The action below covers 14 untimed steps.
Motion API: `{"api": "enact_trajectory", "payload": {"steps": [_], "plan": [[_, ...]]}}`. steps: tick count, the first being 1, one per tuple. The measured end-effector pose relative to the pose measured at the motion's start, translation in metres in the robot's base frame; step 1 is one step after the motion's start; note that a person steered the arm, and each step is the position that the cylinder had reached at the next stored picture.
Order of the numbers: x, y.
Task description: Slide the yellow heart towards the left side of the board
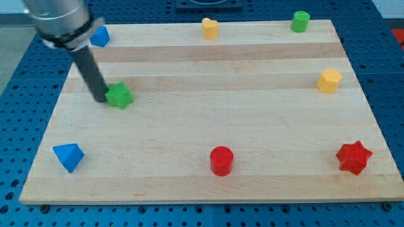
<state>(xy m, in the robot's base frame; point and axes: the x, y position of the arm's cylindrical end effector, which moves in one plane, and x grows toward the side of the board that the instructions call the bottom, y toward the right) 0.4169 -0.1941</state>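
While my tip (101,99) rests just beside the green star (118,96), at its nine o'clock and seemingly touching it, the yellow heart (209,28) sits well apart at the board's (189,126) twelve o'clock edge — untouched. There are no jaws to report: the arm ends in a bare rod. I judge the approach step not yet done. The next move calls for swinging the tip round to the heart's three o'clock side, then pushing toward nine o'clock, stopping short of the blue block (100,36) in that far corner.
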Motion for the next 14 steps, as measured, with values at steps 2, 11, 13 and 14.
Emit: {"api": "enact_trajectory", "payload": {"steps": [2,11,13,14], "plan": [[-0.015,0.090],[-0.206,0.188],[-0.169,0.147],[-0.185,0.172]]}}
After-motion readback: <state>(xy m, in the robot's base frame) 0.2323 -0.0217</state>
